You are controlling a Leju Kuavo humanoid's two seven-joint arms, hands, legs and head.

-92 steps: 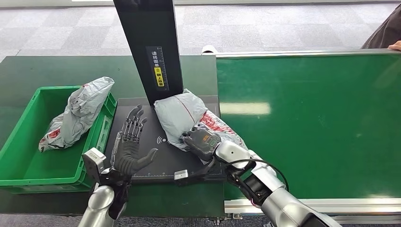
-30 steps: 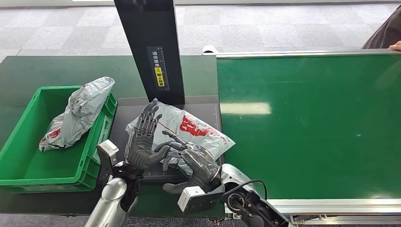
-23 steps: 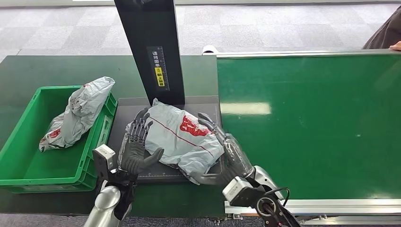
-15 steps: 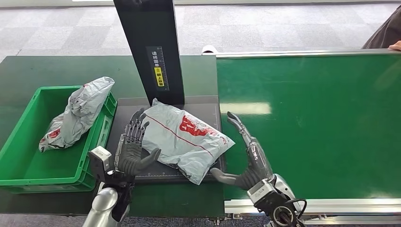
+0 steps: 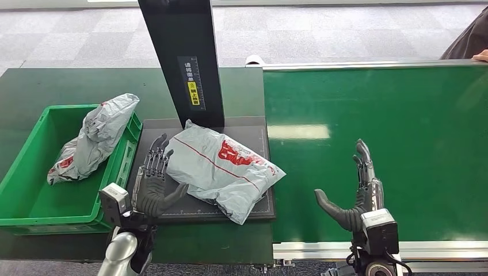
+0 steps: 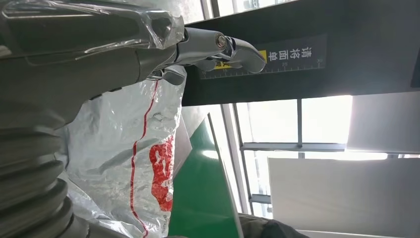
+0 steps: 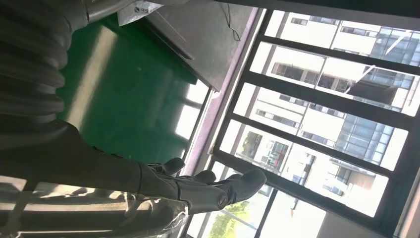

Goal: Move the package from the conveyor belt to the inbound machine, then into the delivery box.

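Note:
A grey plastic package [image 5: 221, 168] with red print lies flat on the black plate of the inbound machine [image 5: 166, 138], below its dark upright column [image 5: 184, 57]. My left hand [image 5: 151, 181] stands open beside the package's left edge, fingers spread and pointing away from me; whether it touches the bag I cannot tell. The left wrist view shows the package [image 6: 133, 163] close to that hand [image 6: 69, 64]. My right hand [image 5: 357, 192] is open above the green conveyor belt [image 5: 380, 132], well to the right of the package, holding nothing. The same hand [image 7: 148, 183] appears with fingers apart in the right wrist view.
A green delivery box [image 5: 34, 195] stands left of the machine with another grey package [image 5: 95, 138] leaning in it. A person's sleeve and hand [image 5: 472, 43] are at the belt's far right corner. The belt's metal rim [image 5: 322, 248] runs along the near edge.
My right hand let go of the package, which flattened on the plate, and drew back to the right over the belt. My left hand slid slightly left and toward me.

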